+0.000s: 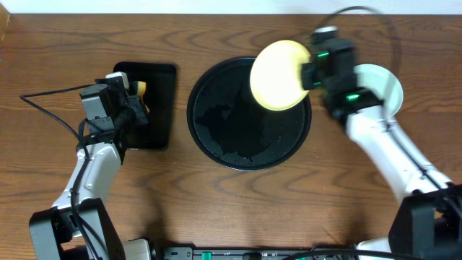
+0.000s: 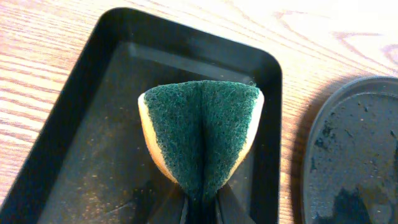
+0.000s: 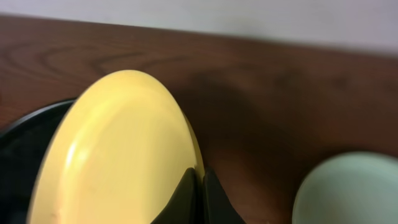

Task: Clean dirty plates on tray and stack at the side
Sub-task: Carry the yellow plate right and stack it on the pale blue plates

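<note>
Above the far right rim of the round black tray (image 1: pixel 216 148), the right gripper (image 3: pixel 202 194) pinches 1 pale yellow plate (image 1: pixel 278 74) by its edge. 1 mint plate (image 1: pixel 388 87) rests near the table's (image 1: pixel 58 43) far right corner. The left gripper (image 2: pixel 202 210) squeezes a folded green sponge (image 2: pixel 202 130) over the rectangular tray (image 2: pixel 74 137).

No text, label, brand, number or sign can be read in any of the three views
</note>
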